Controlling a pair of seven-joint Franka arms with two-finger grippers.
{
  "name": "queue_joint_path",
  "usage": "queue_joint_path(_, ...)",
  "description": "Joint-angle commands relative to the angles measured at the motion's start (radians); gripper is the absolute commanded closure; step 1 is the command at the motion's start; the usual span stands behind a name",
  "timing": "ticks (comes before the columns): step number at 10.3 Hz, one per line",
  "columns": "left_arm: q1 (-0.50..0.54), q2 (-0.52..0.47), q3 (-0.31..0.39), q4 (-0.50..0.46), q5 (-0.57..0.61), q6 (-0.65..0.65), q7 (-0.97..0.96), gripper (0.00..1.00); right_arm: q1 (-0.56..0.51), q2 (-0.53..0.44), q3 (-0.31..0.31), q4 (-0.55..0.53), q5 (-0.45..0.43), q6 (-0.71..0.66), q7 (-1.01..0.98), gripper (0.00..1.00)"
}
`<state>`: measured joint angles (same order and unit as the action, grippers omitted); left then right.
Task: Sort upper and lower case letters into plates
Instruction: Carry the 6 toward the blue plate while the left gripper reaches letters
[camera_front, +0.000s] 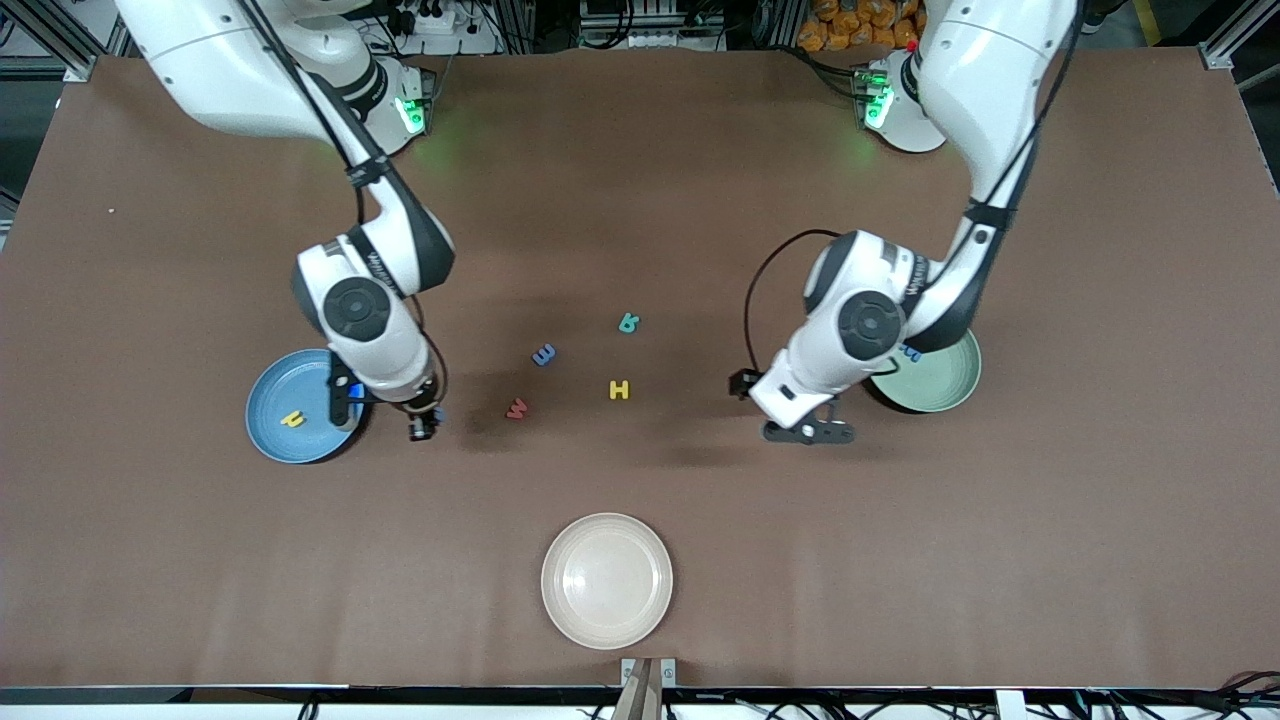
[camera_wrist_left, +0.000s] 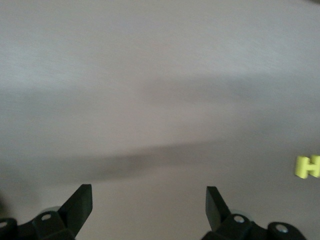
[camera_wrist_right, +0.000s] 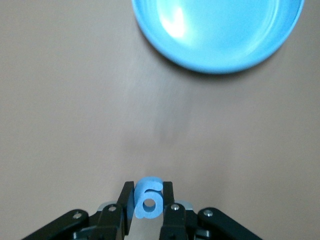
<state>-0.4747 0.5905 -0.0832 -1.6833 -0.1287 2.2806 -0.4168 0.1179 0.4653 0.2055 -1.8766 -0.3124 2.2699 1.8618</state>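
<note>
Cream plate (camera_front: 607, 580) sits nearest the camera, unused. Right tool (camera_wrist_right: 148, 207) is clamped on a blue letter (camera_wrist_right: 148, 201), raised over bare bench (camera_front: 200, 560) beside the blue plate (camera_front: 280, 440), probably for a drop there; a yellow letter (camera_front: 292, 419) already lies in it. Left tool (camera_wrist_left: 149, 200), tips apart, moves beside the green plate (camera_front: 950, 395). Four letters lie mid-bench, yellow H (camera_front: 620, 390) among them. The arm covers part of the green plate.

Brown table (camera_front: 640, 180), metal framing (camera_front: 60, 40) w/ cables.
</note>
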Motion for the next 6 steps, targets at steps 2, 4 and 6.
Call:
queue_joint_path(2, -0.125, 0.135, 0.013, 0.138, 0.035, 0.077, -0.127, 0.00, -0.052, -0.056, 0.011, -0.029, 0.010, -0.189, -0.229, 1.00)
queue_joint_path(4, -0.174, 0.204, 0.013, 0.204, 0.102, 0.114, -0.123, 0.00, -0.072, -0.056, 0.008, -0.044, -0.008, -0.248, -0.292, 1.00)
queue_joint_path(6, -0.200, 0.299, 0.011, 0.365, 0.144, 0.135, -0.021, 0.00, -0.096, -0.051, -0.017, -0.053, -0.095, -0.299, -0.325, 1.00)
